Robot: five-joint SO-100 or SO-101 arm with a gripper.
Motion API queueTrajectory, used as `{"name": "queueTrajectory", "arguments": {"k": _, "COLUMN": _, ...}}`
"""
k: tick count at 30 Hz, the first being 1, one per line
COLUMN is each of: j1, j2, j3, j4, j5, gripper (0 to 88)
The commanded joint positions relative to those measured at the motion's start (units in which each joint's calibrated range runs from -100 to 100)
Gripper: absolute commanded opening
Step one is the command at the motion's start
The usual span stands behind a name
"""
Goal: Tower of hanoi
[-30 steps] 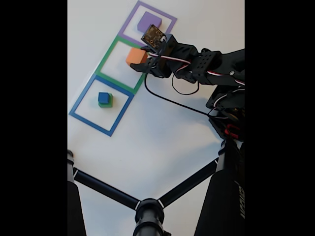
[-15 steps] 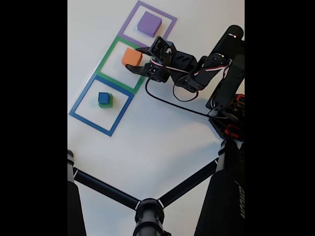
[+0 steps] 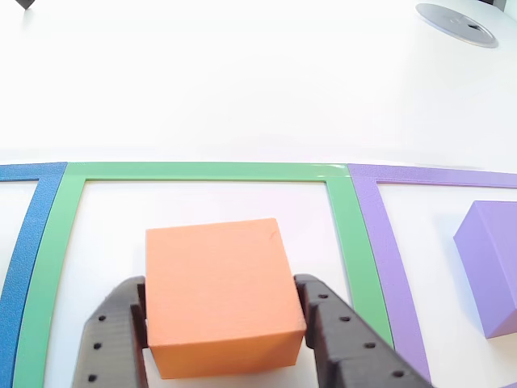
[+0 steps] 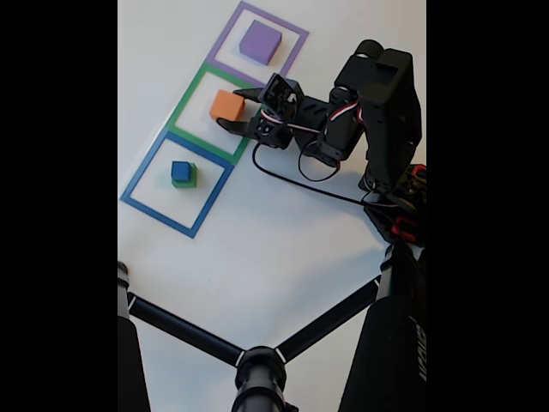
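1. Orange block [image 3: 220,293] sits on the tabletop [image 4: 283,249] inside the green tape square [image 3: 202,171], the jaws spread either side of it, black fingers [image 3: 109,343] just beside its faces.
2. Purple block [image 4: 260,41] lies in the purple outline [image 4: 296,51].
3. Blue cube [image 4: 180,171] rests on the green block [image 4: 187,182], within the blue outline [image 4: 163,215].

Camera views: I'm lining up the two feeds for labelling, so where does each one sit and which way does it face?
Other view: low behind the end effector, looking forward along the table at the orange block between its fingers; green tape square around it.
Fixed view: high above, looking down on the table; the arm and a tripod show.
Shared: orange block, purple block, green square.
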Motion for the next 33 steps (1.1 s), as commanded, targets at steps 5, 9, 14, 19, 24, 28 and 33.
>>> {"name": "queueTrajectory", "arguments": {"k": 5, "j1": -0.59, "j2": 0.01, "j3": -0.29, "j4": -1.30, "j5": 0.18, "gripper": 24.5}}
{"name": "queueTrajectory", "arguments": {"k": 9, "j1": -0.59, "j2": -1.12, "j3": -0.29, "j4": -1.14, "j5": 0.18, "gripper": 27.3}}
{"name": "queueTrajectory", "arguments": {"k": 14, "j1": -0.88, "j2": -9.11, "j3": 2.71, "j4": 1.69, "j5": 0.18, "gripper": 29.3}}
{"name": "queueTrajectory", "arguments": {"k": 19, "j1": -1.26, "j2": -32.44, "j3": 6.81, "j4": 19.99, "j5": 0.18, "gripper": 29.5}}
{"name": "queueTrajectory", "arguments": {"k": 24, "j1": -0.50, "j2": -57.96, "j3": 6.17, "j4": 49.22, "j5": 0.18, "gripper": 22.1}}
{"name": "queueTrajectory", "arguments": {"k": 28, "j1": -1.46, "j2": -70.80, "j3": 2.81, "j4": 68.58, "j5": 0.18, "gripper": 9.2}}
{"name": "queueTrajectory", "arguments": {"k": 33, "j1": -3.57, "j2": -79.11, "j3": -6.10, "j4": 90.44, "j5": 0.18, "gripper": 0.8}}
